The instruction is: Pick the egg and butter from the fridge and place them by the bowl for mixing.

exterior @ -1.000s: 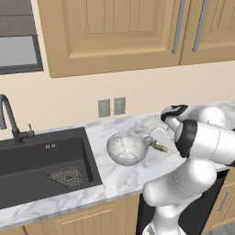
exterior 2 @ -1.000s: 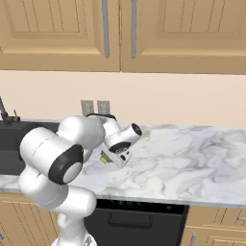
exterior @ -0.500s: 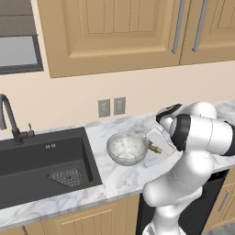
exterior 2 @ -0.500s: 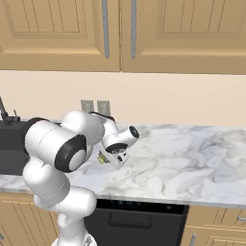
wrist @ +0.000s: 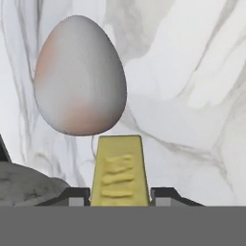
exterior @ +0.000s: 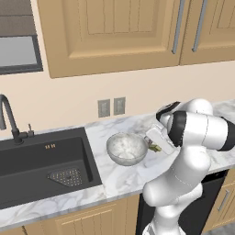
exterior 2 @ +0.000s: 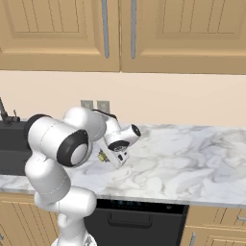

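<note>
Butter [wrist: 118, 172], a small yellow block, sits pinched between the gripper [wrist: 118, 194] fingertips [wrist: 74, 194], low over the marble counter [wrist: 192, 96]. The egg [wrist: 80, 77] rests on the counter just beyond the butter, close to it; contact between them cannot be judged. In the left base view the butter [exterior: 155, 147] is just right of the pale bowl [exterior: 127, 148], with the black sink [exterior: 41, 165] farther left.
</note>
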Available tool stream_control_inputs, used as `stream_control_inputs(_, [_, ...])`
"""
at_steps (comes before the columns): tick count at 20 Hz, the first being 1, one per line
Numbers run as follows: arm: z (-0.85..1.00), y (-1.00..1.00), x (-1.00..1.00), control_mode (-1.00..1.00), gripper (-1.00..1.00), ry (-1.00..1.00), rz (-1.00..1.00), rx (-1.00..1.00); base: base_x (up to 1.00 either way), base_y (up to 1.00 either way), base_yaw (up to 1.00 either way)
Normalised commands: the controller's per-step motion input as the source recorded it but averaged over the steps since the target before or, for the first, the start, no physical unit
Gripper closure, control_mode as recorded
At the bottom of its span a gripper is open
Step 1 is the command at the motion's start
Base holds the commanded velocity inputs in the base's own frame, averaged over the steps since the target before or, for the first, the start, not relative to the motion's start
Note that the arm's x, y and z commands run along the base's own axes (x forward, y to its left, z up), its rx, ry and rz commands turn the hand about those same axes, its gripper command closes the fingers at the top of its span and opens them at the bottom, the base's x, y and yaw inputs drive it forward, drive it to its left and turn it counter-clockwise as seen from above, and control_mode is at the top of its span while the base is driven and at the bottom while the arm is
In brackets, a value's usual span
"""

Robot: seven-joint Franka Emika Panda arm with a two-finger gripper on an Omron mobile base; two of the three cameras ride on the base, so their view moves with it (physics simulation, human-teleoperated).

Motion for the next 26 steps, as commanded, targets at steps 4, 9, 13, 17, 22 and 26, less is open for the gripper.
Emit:
stream_control_inputs(4, [-0.27,0.15,-0.02,-1.00,1.00,0.02,-0.01,0.00,0.00,0.00,0.00])
stream_control_inputs(9, [-0.31,0.23,-0.08,-1.00,-1.00,0.00,0.00,0.00,0.00,0.00,0.00])
stream_control_inputs(13, [-0.19,0.12,-0.17,-1.00,-1.00,0.00,-0.02,0.00,0.00,0.00,0.00])
stream_control_inputs(17, [-0.10,0.09,-0.13,-1.00,-1.00,0.00,-0.06,0.02,0.00,0.00,0.00])
stream_control_inputs(22, [-0.08,0.12,-0.09,-1.00,-1.00,0.00,-0.07,0.01,0.00,0.00,0.00])
stream_control_inputs(26, [0.00,0.07,-0.02,-1.00,-1.00,0.00,-0.05,0.05,0.00,0.00,0.00])
